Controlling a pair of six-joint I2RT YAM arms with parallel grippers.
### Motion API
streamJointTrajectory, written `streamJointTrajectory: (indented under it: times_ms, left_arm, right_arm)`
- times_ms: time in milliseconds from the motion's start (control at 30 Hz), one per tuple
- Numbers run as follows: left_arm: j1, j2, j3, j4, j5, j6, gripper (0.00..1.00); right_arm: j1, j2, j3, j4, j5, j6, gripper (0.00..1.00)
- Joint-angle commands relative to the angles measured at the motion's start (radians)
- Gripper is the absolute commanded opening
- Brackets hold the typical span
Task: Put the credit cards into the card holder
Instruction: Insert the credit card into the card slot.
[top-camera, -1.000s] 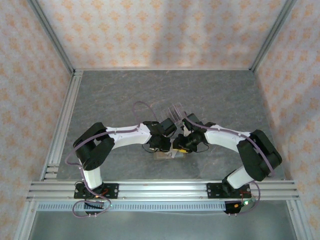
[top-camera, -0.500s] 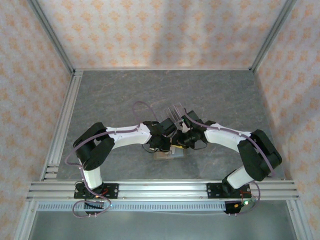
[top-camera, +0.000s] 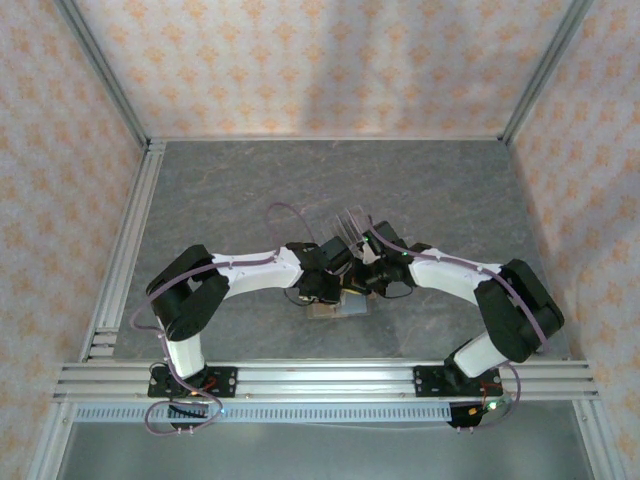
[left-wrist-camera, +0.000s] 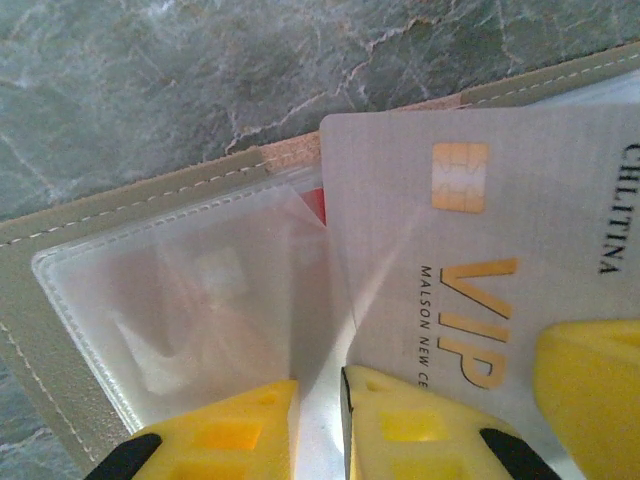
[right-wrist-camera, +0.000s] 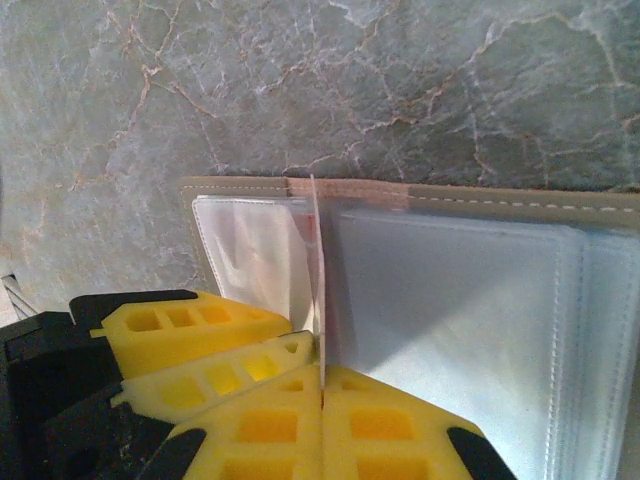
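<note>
Closing over the last second, the right fingers (right-wrist-camera: 390, 425) are now clamped on a credit card (left-wrist-camera: 520, 200), its leading corner set at the mouth of a clear pocket (left-wrist-camera: 180, 290), ready to slide in. That pocket belongs to the card holder (left-wrist-camera: 60, 250), which lies open on the desk (left-wrist-camera: 150, 80), near and central between the arms. The left fingers (left-wrist-camera: 225, 435), nearly together, seem to pinch the pocket's film, likely steadying it.

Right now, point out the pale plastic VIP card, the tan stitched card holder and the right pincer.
pale plastic VIP card (left-wrist-camera: 545, 225), left wrist view, on its blank face.
tan stitched card holder (left-wrist-camera: 120, 208), left wrist view, on its stitched border.
right pincer (right-wrist-camera: 322, 385), right wrist view, where it clamps the card's edge.
</note>
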Motion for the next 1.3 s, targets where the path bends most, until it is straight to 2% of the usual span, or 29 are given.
streamJointTrajectory:
  times_ms: [0, 233, 400, 567, 767, 1267]
  left_arm:
    - [-0.006, -0.027, -0.012, -0.023, -0.025, 0.003, 0.19]
    - [0.011, -0.138, -0.002, -0.069, -0.025, 0.014, 0.23]
    - [0.059, -0.236, -0.069, -0.073, -0.015, 0.008, 0.24]
    - [0.102, -0.27, -0.145, -0.067, -0.009, 0.003, 0.22]
    - [0.107, -0.255, -0.178, -0.064, -0.014, 0.001, 0.18]
    - [0.105, -0.156, -0.169, -0.031, 0.006, 0.004, 0.16]
  right_arm:
    - [-0.005, -0.014, -0.029, 0.018, 0.003, 0.001, 0.0]
    - [-0.006, -0.03, -0.055, 0.008, 0.003, -0.022, 0.0]
    - [-0.004, -0.031, -0.071, 0.029, -0.01, -0.032, 0.0]
    - [-0.005, -0.033, -0.088, 0.064, -0.022, -0.036, 0.0]
    - [-0.004, -0.023, -0.113, 0.107, -0.046, -0.048, 0.0]
    - [-0.004, -0.046, -0.157, 0.142, -0.057, -0.076, 0.0]
